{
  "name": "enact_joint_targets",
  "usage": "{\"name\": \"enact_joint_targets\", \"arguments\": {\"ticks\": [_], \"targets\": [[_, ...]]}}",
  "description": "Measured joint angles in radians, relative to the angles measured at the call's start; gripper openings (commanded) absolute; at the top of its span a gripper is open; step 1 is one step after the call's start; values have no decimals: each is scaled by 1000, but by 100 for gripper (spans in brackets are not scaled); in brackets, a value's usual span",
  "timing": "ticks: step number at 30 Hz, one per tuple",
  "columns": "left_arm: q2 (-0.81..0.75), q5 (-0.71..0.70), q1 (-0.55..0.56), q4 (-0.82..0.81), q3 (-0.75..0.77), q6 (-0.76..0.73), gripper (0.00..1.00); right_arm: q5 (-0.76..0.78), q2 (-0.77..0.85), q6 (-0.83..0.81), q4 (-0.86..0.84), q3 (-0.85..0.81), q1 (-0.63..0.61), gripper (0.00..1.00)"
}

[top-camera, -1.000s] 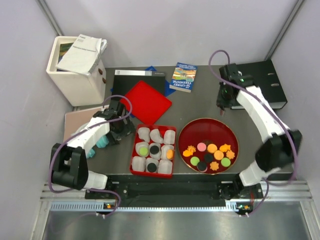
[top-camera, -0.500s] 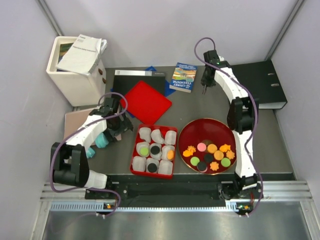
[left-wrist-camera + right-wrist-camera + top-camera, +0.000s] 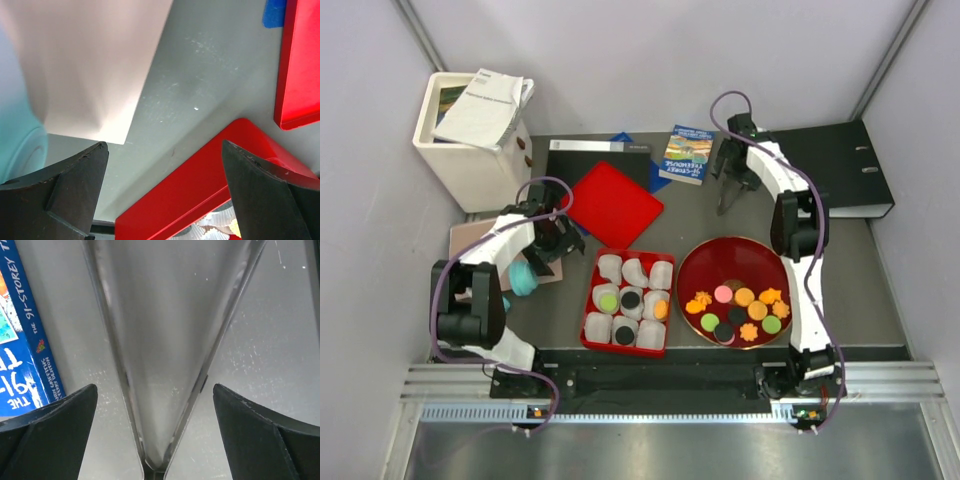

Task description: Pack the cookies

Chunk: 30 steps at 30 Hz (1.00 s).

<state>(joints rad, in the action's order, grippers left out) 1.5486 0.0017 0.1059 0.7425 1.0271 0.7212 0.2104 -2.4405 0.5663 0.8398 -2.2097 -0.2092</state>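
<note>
Several cookies [image 3: 745,310] in orange, pink, green and black lie on the round red plate [image 3: 705,262]. Others sit in white paper cups in the red box [image 3: 668,255]: a green one [image 3: 608,301], two black, one orange. My right gripper [image 3: 728,190] is at the back of the table. In the right wrist view the right gripper [image 3: 154,390] is open, with V-shaped metal tongs [image 3: 116,355] between the fingers and touching neither. My left gripper [image 3: 548,252] hangs left of the box. In the left wrist view the left gripper [image 3: 164,144] is open and empty over the box's corner [image 3: 200,190].
A red lid [image 3: 612,203] lies behind the box. A blue book [image 3: 686,154] and a black binder [image 3: 845,165] are at the back. A white bin [image 3: 470,150] stands back left. A pale board [image 3: 90,65] and a teal object [image 3: 525,278] lie by the left gripper.
My right arm swung from the right side to the back centre. Its gripper went from nearly shut to open, letting go of the tongs. The left arm shifted slightly back.
</note>
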Motion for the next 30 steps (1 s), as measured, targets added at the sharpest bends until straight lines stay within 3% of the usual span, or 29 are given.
{"name": "enact_joint_targets", "arguments": {"ticks": [3,8,12,16,19,24,28,30], "targets": [[26,21,0,5,22,-6,99,6,33,11,-41,59,0,99],[38,43,0,13,60,-6,99,12,220,48,-84,246,-11,99],[38,55,0,10,86,-6,99,3,478,44,-151,364,-57,98],[49,75,0,-21,130,6,99,-86,811,45,-302,623,-136,95],[89,77,8,-81,177,39,99,-156,972,46,-410,819,-200,95],[221,-6,36,-128,292,101,99,-235,972,41,-487,1046,-272,95],[322,-93,47,-147,360,140,80,-267,1006,23,-481,1170,-334,95],[367,-124,47,-142,391,154,78,-291,1041,20,-471,1170,-351,95]]}}
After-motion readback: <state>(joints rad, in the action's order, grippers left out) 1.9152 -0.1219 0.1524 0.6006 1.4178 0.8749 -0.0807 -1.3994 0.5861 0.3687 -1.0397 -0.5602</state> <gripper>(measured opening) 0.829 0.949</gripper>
